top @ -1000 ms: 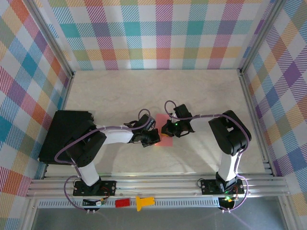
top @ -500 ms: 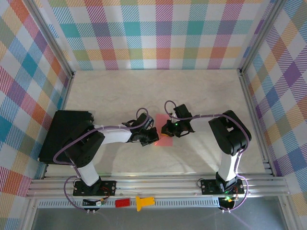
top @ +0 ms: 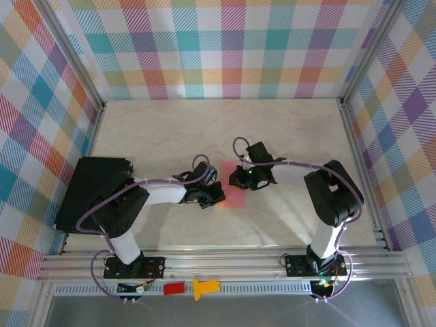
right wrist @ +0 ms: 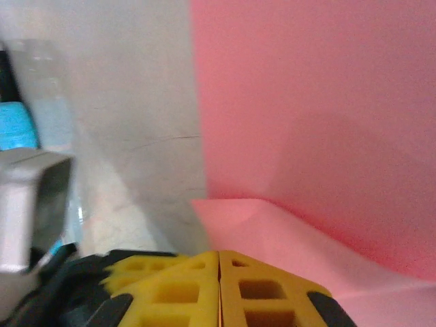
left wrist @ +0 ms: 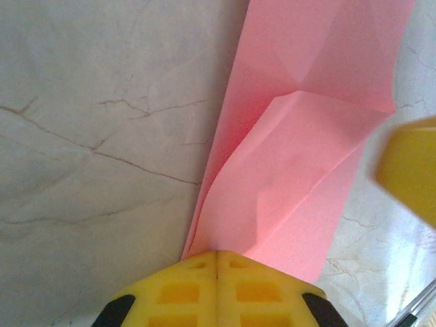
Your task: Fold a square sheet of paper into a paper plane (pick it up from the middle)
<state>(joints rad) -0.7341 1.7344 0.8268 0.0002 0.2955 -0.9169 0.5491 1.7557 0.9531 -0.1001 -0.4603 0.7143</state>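
The square sheet of paper, salmon pink, lies on the marble table folded into a narrow upright strip with diagonal creases. My left gripper is at its lower left edge. In the left wrist view its yellow fingers are shut, and the paper's raised near end runs into their tips. My right gripper is at the strip's upper right. Its jaws are pressed together, and a lifted flap lies free beneath them. One right finger appears past the paper in the left wrist view.
A black box sits at the table's left edge behind the left arm. A small red block and a yellow plastic piece rest on the front rail. Plaid walls close in the table on three sides.
The right arm's elbow has swung to the right, and its gripper has shifted slightly up along the paper. The left gripper has stayed at the paper's lower left edge.
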